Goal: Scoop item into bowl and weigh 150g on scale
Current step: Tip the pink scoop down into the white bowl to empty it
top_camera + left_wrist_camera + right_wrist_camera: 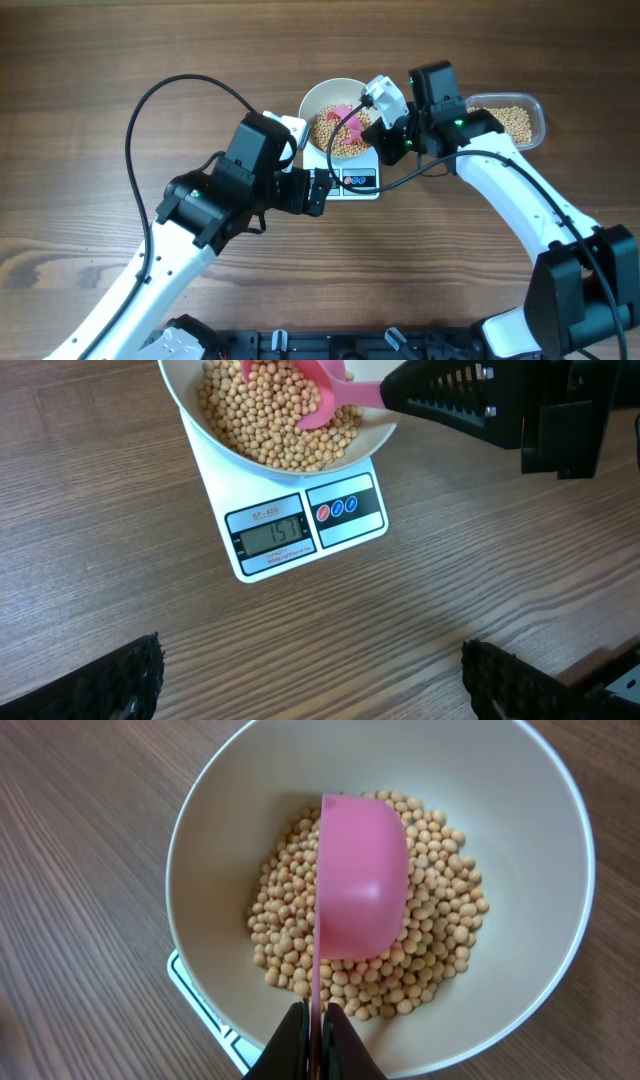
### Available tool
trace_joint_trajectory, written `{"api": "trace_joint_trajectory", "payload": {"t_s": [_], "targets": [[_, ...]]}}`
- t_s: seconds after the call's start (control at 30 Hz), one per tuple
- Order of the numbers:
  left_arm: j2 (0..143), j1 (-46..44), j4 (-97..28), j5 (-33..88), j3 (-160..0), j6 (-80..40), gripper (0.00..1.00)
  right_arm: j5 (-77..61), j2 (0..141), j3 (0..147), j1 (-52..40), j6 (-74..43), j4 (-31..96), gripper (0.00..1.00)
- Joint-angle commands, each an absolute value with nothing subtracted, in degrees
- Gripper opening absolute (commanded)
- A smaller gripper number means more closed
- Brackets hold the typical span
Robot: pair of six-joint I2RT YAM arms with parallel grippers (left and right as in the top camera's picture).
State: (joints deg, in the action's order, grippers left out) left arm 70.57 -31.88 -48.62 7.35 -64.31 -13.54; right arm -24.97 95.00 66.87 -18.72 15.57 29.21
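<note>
1. Only the overhead view takes in the whole counter (90,60). A white bowl (312,100) sits on the scale (360,188) at the middle. A clear tub (538,112) with more beans stands off to the right, behind the right arm.
2. The right wrist view looks straight down into the bowl (230,820). The beans (440,920) form a loose heap on its floor, and a pink scoop (360,880) lies over them. The right fingers (290,1055) are clamped together on the scoop's thin handle.
3. Only the left wrist view shows the scale's front (300,525) up close. It has a grey display (270,535) and round red and blue buttons (340,510).
4. The left fingers (125,680) stand wide apart at the bottom corners of that view, holding nothing. They are near the scale's front and not touching it.
5. The bowl overhangs the scale's sides. Bare wood lies all around the scale's front edge, with much open counter to the left in the overhead view.
6. The small print above the display reads SF-400. The digits look like 157, though the last one is not sharp.
</note>
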Motion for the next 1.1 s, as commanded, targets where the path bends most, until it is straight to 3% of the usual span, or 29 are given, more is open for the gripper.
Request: {"api": "trace_joint_trajectory", "payload": {"t_s": [0.0, 0.33, 0.7, 1.07], "targets": [[70.5, -32.1, -48.6, 6.8, -64.1, -12.4, 1.00, -24.4, 93.8, 67.2, -18.9, 16.5, 29.4, 0.04], [70.5, -32.1, -48.6, 6.8, -64.1, -12.4, 1.00, -20.6, 93.8, 67.5, -18.9, 16.8, 27.5, 0.04], [70.5, -32.1, -48.6, 6.8, -64.1, -12.4, 1.00, -24.5, 93.8, 67.5, -18.9, 16.3, 33.4, 0.04], [70.5, -32.1, -48.6, 6.8, -64.1, -12.4, 1.00, -24.5, 93.8, 67.5, -18.9, 16.3, 33.8, 0.14]]}}
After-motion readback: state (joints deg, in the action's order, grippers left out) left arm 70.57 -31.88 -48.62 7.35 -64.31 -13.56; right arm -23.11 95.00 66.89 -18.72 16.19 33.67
